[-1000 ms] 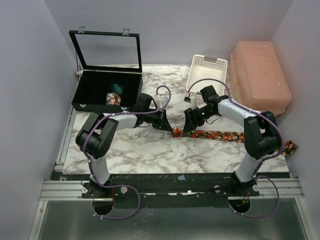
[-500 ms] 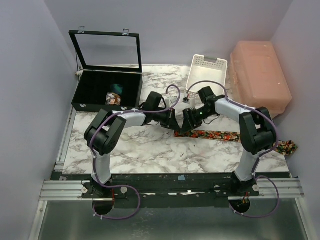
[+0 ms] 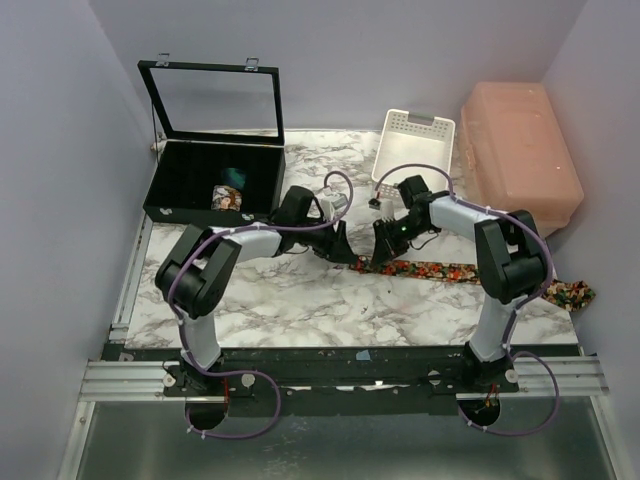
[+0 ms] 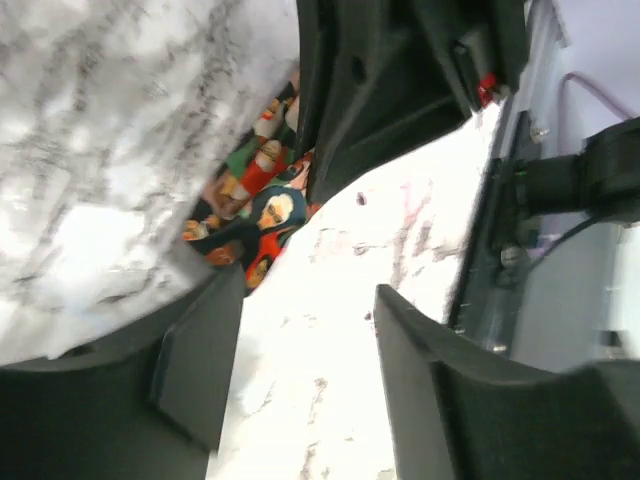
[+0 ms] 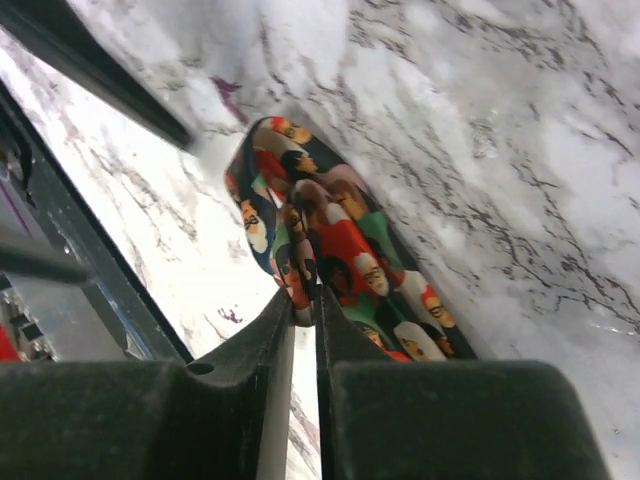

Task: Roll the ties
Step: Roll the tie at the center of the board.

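Observation:
A dark tie with a dense red, orange and green print lies flat across the marble table, its folded-over left end by both grippers. My right gripper is shut, pinching the edge of that folded end; from above it sits at the tie's left tip. My left gripper stands open over bare marble, with the tie end just beyond its fingertips and nothing between them. In the top view, the left gripper is just left of the tie. A rolled printed tie and a teal one sit in the black box.
The black display box with its glass lid raised stands at the back left. A white slotted basket is at the back middle, and a pink lidded bin at the back right. The tie's far end hangs near the table's right edge.
The left gripper has gone from shut to open beside the tie end. The right gripper has closed on the tie's folded end and shifted slightly towards it.

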You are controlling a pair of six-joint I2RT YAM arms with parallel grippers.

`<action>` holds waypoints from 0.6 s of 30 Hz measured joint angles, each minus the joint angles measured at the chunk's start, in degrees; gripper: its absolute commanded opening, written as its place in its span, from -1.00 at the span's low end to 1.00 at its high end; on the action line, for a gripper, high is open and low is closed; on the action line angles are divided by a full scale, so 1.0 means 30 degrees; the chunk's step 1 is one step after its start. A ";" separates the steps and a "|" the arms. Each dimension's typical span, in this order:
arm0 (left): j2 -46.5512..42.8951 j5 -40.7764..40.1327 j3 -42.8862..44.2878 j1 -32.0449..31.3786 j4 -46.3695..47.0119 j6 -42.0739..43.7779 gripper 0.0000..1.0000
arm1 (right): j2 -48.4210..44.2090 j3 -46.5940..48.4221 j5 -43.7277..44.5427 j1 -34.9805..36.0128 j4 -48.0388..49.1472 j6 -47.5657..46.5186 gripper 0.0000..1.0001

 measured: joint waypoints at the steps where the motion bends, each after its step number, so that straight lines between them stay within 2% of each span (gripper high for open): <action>1: -0.0350 -0.0029 -0.0299 0.0051 0.0095 0.0357 0.58 | 0.0160 0.0007 0.0109 -0.0066 -0.0051 -0.0197 -0.79; 4: -0.1749 -0.0517 -0.1209 0.0226 0.0357 0.2477 0.73 | 0.1020 0.0095 0.0401 -0.0197 -0.0350 -0.0823 -0.83; 8: -0.2674 -0.1188 -0.1916 0.0044 0.1137 0.5406 0.80 | 0.1880 0.0481 -0.0058 -0.0372 -0.1005 -0.1239 -0.83; 15: -0.3082 -0.1552 -0.3927 -0.0583 0.2091 0.8859 0.82 | 0.2739 0.1370 -0.0852 -0.0503 -0.2200 -0.2477 -0.83; 18: -0.4160 -0.1647 -0.5355 -0.1129 0.2419 1.0178 0.82 | 0.3075 0.1450 -0.1617 -0.0561 -0.2645 -0.3133 -0.83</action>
